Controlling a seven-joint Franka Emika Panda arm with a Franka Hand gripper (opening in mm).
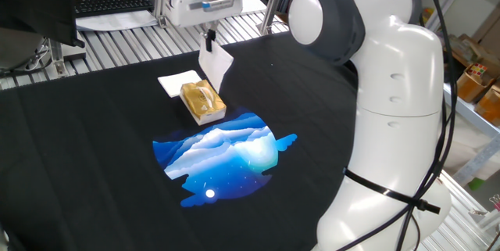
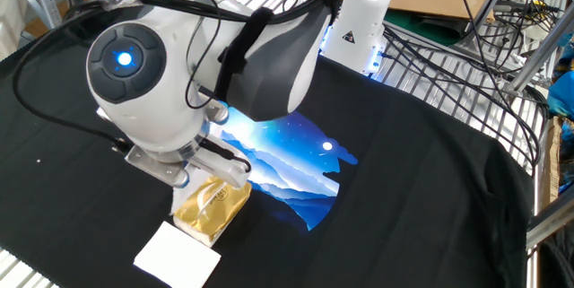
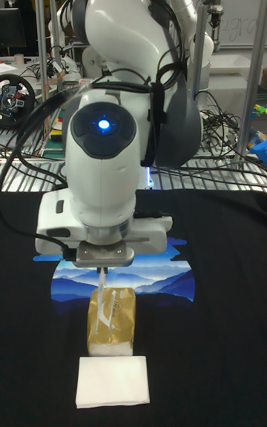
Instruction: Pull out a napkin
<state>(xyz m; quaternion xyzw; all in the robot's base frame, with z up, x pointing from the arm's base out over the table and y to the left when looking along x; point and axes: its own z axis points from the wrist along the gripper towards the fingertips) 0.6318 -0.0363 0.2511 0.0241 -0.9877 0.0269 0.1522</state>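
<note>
In one fixed view my gripper [image 1: 208,40] is shut on the top edge of the napkin [image 1: 216,65], a thin white sheet that hangs down from the fingers. It dangles just above and behind the golden-brown pack [image 1: 203,101], which lies on the black cloth. In the tall fixed view the napkin [image 3: 100,279] shows edge-on as a thin white strip under the gripper [image 3: 100,270], above the pack [image 3: 111,314]. In the other fixed view the arm hides most of the napkin; a bit of it shows beside the pack [image 2: 212,209].
A squarer white sheet [image 1: 178,81] [image 3: 112,381] [image 2: 177,253] lies flat beside the pack. A blue mountain print [image 1: 223,153] is on the black cloth [image 1: 94,149]. A keyboard [image 1: 113,2] sits on the metal rails at the back, and cables [image 2: 448,73] lie at the cloth's far side.
</note>
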